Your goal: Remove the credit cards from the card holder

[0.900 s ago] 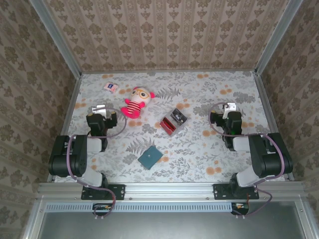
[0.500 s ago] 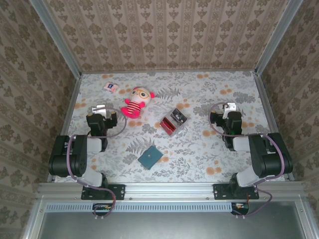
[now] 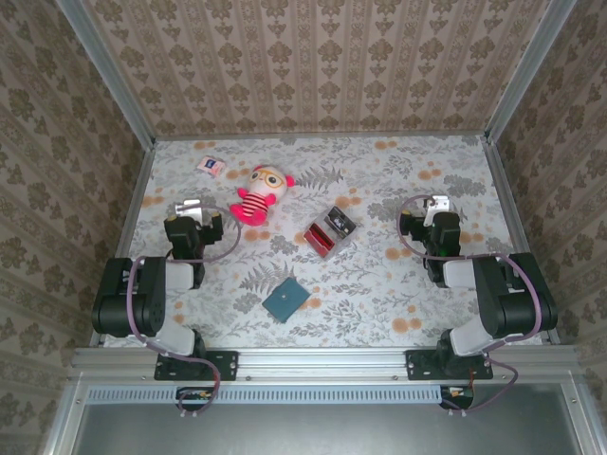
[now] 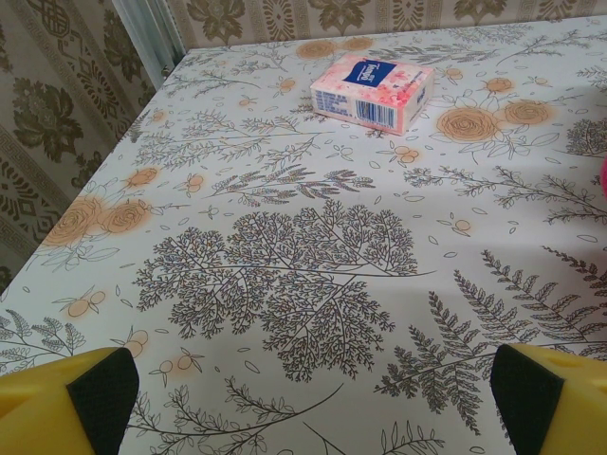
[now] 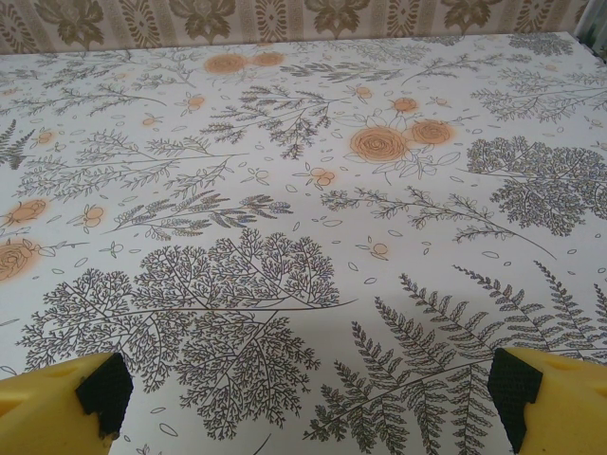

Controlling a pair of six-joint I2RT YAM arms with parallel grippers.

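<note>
Left claw point(image 4: 313, 391) and right claw point(image 5: 308, 391) both have their jaws wide apart, holding nothing, each just above the floral table point(image 3: 398, 284) on its own side. The teal card holder point(image 3: 285, 300) lies flat near the front edge, between the two arms and touching neither; whether cards are inside I cannot tell. A red-and-black pile point(image 3: 329, 230) sits farther back, apart from the holder, with a plush doll point(image 3: 259, 194) and a pink packet point(image 4: 372, 92) toward the far left.

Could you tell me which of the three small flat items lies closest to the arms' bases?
The teal card holder, lying closed nearest the front; the red-and-black pile and the tissue packet lie farther back.
</note>
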